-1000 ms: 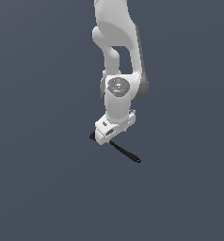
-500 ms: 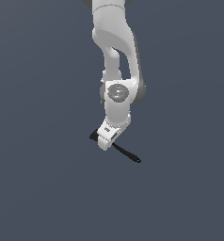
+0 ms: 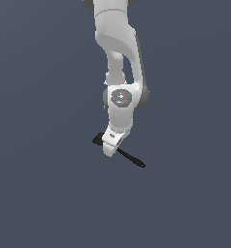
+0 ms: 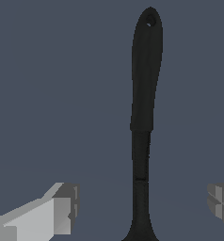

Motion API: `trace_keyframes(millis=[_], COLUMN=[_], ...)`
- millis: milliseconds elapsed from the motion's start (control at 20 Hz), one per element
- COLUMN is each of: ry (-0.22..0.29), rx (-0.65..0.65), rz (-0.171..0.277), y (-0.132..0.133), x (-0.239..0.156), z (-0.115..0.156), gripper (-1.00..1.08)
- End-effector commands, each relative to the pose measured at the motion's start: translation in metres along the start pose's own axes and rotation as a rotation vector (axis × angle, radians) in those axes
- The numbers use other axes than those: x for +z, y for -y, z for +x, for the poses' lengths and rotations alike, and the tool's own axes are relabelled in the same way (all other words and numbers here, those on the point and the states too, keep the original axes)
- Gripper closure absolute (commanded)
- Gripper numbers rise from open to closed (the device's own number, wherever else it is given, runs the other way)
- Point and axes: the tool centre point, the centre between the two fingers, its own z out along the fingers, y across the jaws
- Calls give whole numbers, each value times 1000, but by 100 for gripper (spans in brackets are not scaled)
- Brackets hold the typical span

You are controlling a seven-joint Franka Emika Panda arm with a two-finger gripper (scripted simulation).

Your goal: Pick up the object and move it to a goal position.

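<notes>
You are looking at a white, glossy Franka arm [image 3: 118, 58] reaching down from the top of the exterior view against a flat dark blue-grey ground, with its white two-fingered gripper [image 3: 109, 147] pointing downward at the low end. A small, all-black spatula-like utensil [image 3: 129, 157] with a broad flattish head and a long thin handle is lying directly under the gripper: its head is showing just past the gripper on the exterior view's left, and its handle is running out down toward the exterior view's right, ending in a small tip with a hanging hole. In the wrist view you are seeing the same utensil [image 4: 143, 117] running lengthwise between the two pale grey fingertips [image 4: 55, 212], with the handle's holed end far from the camera and the neck widening toward the head at the near edge. The jaws are standing wide apart, one on either side of the neck, and neither is touching the black shaft; clear grey ground is showing between each fingertip and the utensil. From the exterior view you probably cannot tell how high the fingers are sitting above the ground, because the gripper body is covering the middle of the utensil there.
</notes>
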Motion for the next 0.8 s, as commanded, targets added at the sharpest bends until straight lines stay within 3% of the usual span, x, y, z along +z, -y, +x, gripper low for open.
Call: trace_keyframes(millis=[0,750], ry=[0,0], rx=[-8,-8], rz=[0,0], y=[0,1], x=[1,47], z=[0,-1], gripper=[-92,-92])
